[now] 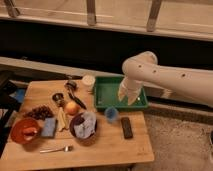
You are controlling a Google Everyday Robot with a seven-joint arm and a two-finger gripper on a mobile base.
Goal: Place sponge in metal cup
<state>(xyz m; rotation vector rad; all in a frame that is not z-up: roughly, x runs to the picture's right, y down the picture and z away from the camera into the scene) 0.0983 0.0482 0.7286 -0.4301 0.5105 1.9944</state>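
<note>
**A:** The gripper (128, 99) hung over the green tray (107, 102), jaws apart, nothing between them.

**B:** And the sponge (49, 127)?

**A:** It lay flat on the left of the table (110, 147), right beside the red bowl (20, 131) and well apart from that gripper.

**B:** So the reach was the job in hand, I'd say. How should it go?

**A:** Cross high, clearing the dark bowl (73, 126) with its cloth (86, 124). Drop straight down and pinch the sponge across its narrow side without nudging the red bowl. It looked soft, so a firm squeeze should help it fit the metal cup (58, 98).

**B:** Numbers?

**A:** One sponge, one red bowl, one dark bowl, one cloth, one blue plastic cup (111, 115), one fork (55, 149), one black remote (127, 127), one tray. One metal cup for certain. There was a second shiny piece (70, 85) behind it that I couldn't identify.
</note>
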